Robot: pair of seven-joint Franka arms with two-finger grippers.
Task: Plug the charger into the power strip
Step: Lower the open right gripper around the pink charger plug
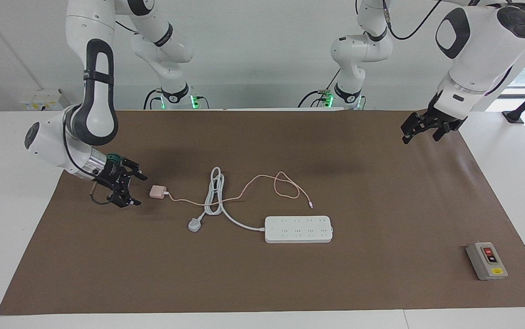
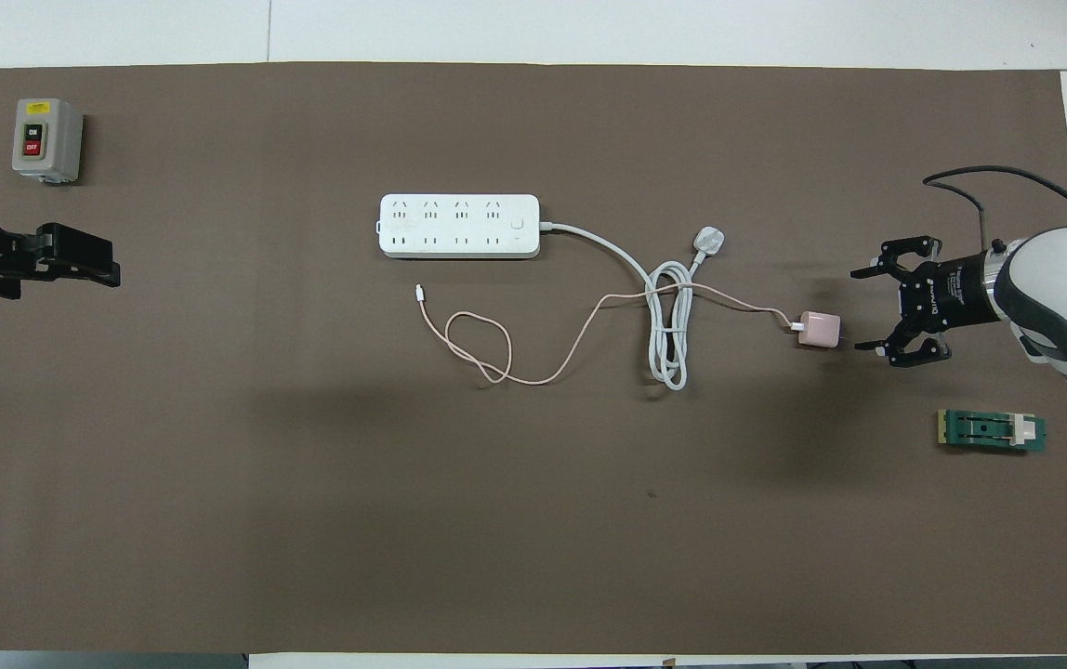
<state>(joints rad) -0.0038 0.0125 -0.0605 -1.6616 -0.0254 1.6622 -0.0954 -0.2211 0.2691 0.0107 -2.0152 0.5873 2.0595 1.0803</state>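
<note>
While the charger [image 1: 157, 192] lies flat on the brown mat [image 1: 262, 283], toward the right arm's end of the table, its thin pink cable [image 1: 262, 183] trails across the coiled white cord [image 1: 214, 192] of the power strip [image 1: 299, 229]. Right gripper [image 1: 136, 188] sits low just beside the charger, fingers apart, not touching it. Left gripper [image 1: 420, 130] waits over the mat's edge at the left arm's end, fingers apart. Charger unplugged, near the strip but apart from it.

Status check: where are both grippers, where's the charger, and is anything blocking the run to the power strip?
Right gripper open, low beside charger, not touching. Left gripper open, waiting at its table end. Charger cable crosses power strip cord; power strip sockets unobstructed.
</note>
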